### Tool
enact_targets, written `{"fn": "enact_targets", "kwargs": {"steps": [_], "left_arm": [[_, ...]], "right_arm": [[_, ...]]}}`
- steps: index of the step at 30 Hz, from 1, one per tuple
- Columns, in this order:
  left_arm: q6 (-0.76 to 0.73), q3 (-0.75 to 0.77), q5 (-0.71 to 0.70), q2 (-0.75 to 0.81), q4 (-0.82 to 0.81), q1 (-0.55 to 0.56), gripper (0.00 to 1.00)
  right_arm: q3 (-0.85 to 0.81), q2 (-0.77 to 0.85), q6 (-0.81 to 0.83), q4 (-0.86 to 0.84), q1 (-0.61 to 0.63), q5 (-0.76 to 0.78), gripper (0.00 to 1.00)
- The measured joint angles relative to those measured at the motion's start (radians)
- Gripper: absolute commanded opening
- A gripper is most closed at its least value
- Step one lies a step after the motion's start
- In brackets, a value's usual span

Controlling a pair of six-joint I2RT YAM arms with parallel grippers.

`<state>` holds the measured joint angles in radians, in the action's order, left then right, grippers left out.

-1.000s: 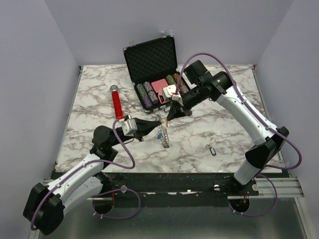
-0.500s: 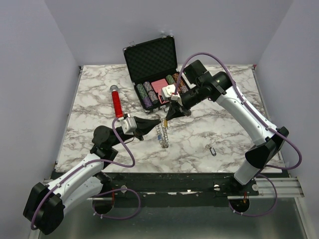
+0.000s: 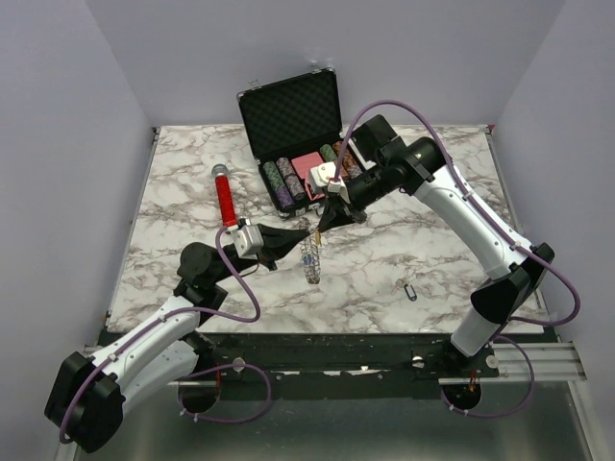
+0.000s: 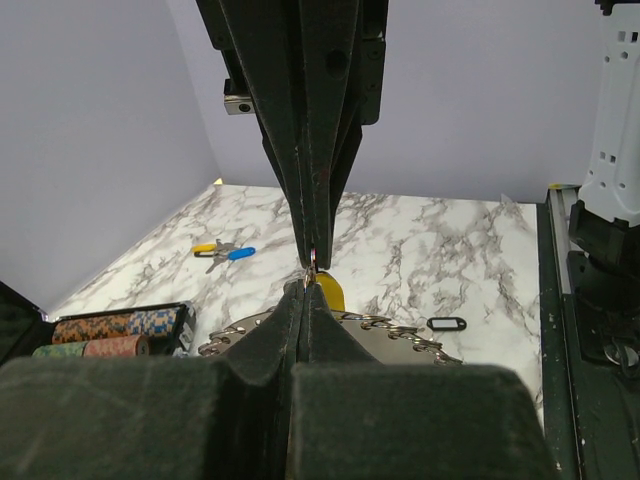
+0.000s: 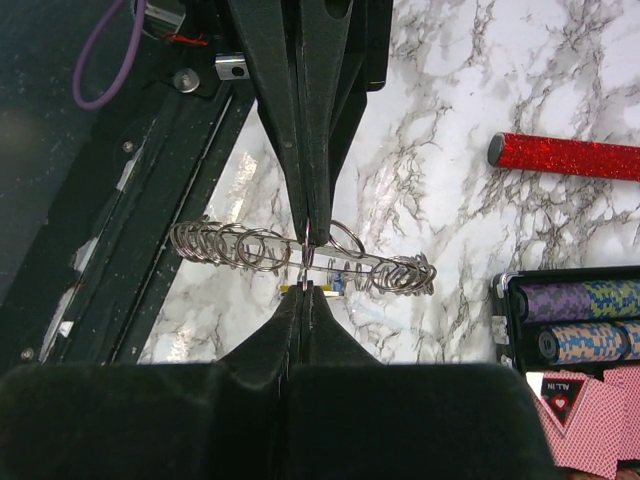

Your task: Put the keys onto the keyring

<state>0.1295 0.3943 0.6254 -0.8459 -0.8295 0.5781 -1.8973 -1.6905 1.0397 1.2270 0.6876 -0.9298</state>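
The keyring (image 3: 309,259), a silver ring fringed with many small rings, hangs well above the marble between both arms; it also shows in the right wrist view (image 5: 240,247). My left gripper (image 3: 304,233) is shut on it, tips (image 4: 308,283) pinching at its top edge. My right gripper (image 3: 322,227) meets it tip to tip (image 5: 308,288), shut on the small ring of a yellow-tagged key (image 4: 331,294). A black-tagged key (image 3: 410,290) lies on the table to the right. Two more keys (image 4: 225,251), yellow and blue tagged, lie further off.
An open black case (image 3: 293,115) with poker chips (image 3: 285,182) and pink cards stands at the back. A red glitter microphone (image 3: 227,200) lies at the left of the marble table (image 3: 432,250). Purple cables loop off both arms.
Both gripper tips and the hanging keyring have shifted slightly to the left and back. Both stay shut, tip to tip.
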Motion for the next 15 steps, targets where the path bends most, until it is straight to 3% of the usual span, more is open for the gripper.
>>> {"fn": "enact_targets", "kwargs": {"steps": [15], "left_arm": [[0.005,0.0,-0.008,-0.006,0.0,0.0,0.0]], "right_arm": [[0.0,0.0,-0.047,-0.019,0.0,0.0,0.01]]}}
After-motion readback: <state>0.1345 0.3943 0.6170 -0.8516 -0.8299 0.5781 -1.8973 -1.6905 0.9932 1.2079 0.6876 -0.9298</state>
